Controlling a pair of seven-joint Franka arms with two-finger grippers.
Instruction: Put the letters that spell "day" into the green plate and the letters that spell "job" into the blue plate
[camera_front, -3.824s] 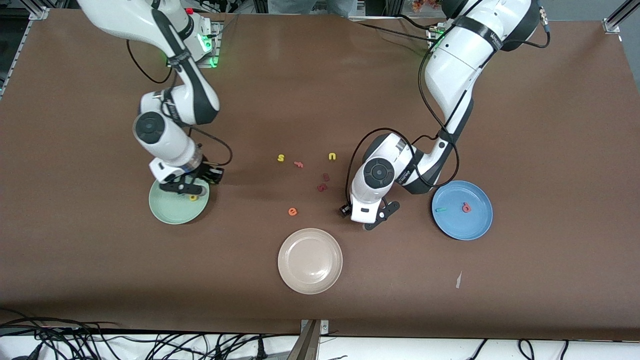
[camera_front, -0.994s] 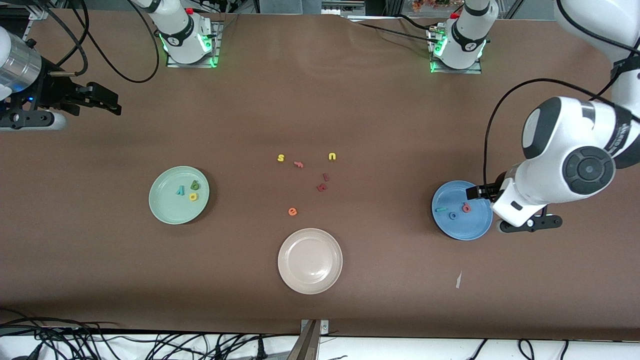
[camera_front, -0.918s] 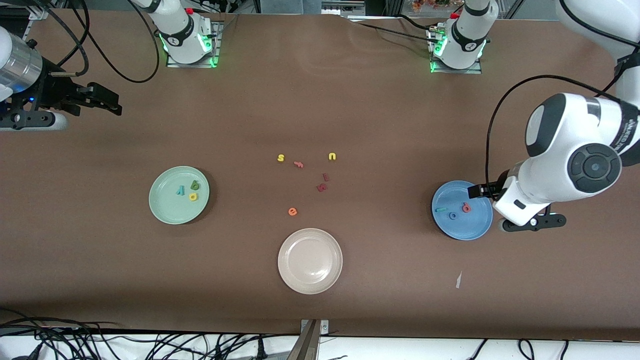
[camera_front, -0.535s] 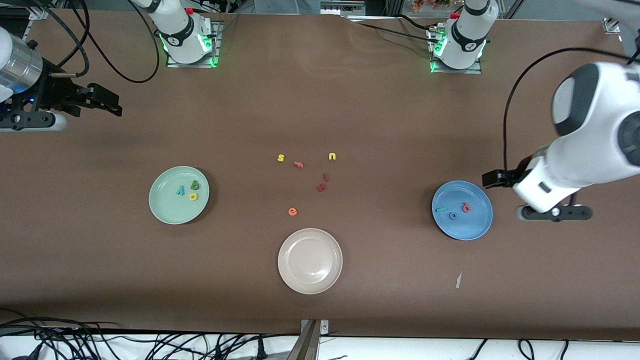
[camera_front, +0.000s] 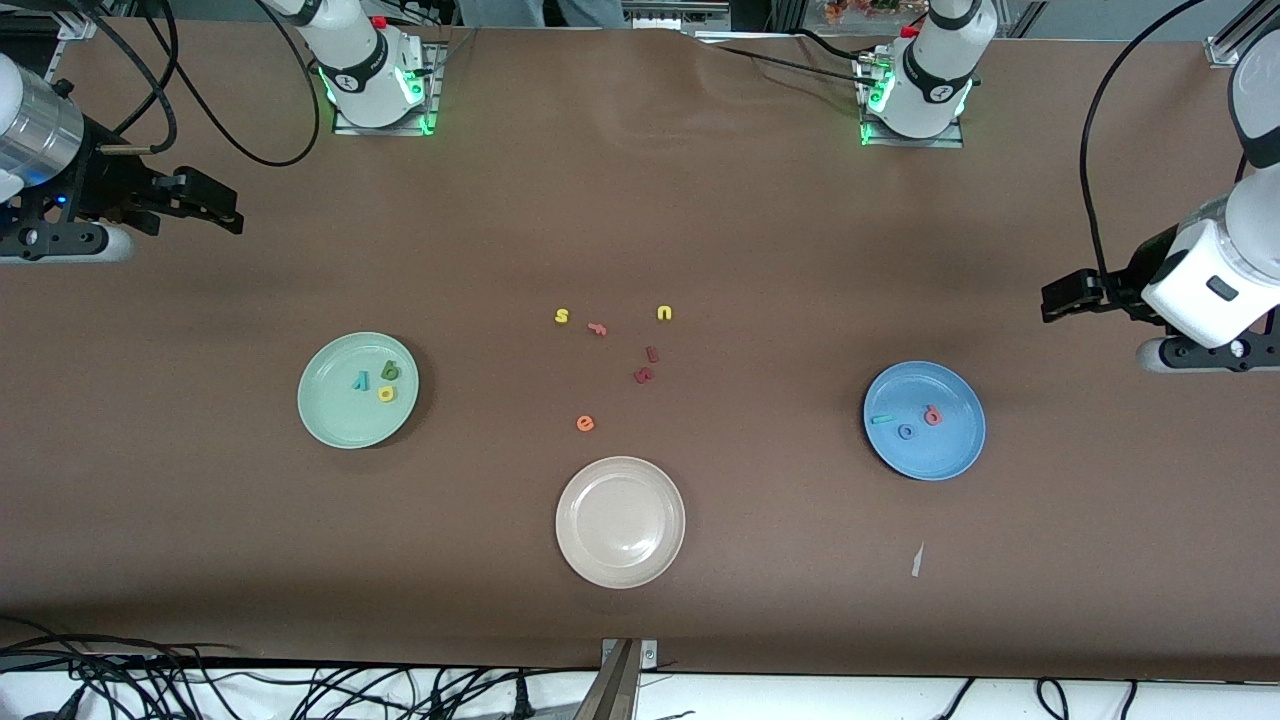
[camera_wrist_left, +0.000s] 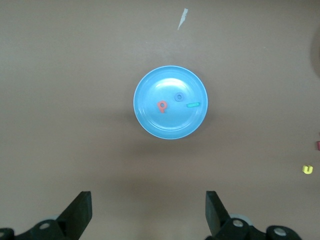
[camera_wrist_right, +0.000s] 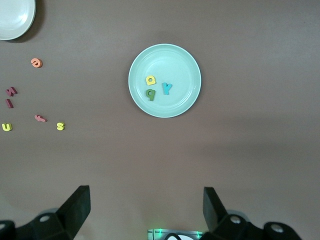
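Note:
The green plate (camera_front: 330, 412) (camera_wrist_right: 175, 60) holds the dark green d (camera_front: 389, 371) (camera_wrist_right: 151, 93), yellow a (camera_front: 386, 393) (camera_wrist_right: 150, 80) and teal y (camera_front: 360, 380) (camera_wrist_right: 166, 88). In the blue plate (camera_front: 947, 452) (camera_wrist_left: 170, 125) lie the teal j (camera_front: 881, 419) (camera_wrist_left: 193, 105), blue o (camera_front: 905, 431) (camera_wrist_left: 178, 97) and salmon b (camera_front: 932, 414) (camera_wrist_left: 162, 106). My left gripper (camera_front: 1205, 355) (camera_wrist_left: 148, 215) hangs open and empty, high over bare table at the left arm's end. Over the right arm's end of the table my right gripper (camera_front: 60, 242) (camera_wrist_right: 145, 212) waits, open and empty.
A beige plate (camera_front: 620, 560) sits near the front edge at mid-table. Loose letters lie in the middle: yellow s (camera_front: 562, 316), pink f (camera_front: 597, 328), yellow u (camera_front: 664, 313), two dark red letters (camera_front: 645, 366), orange e (camera_front: 585, 423). A pale scrap (camera_front: 917, 560) lies nearer the camera than the blue plate.
The left arm has lifted away from the blue plate and swung out toward its own end of the table. The right arm has moved up. The blue o has been added to the blue plate.

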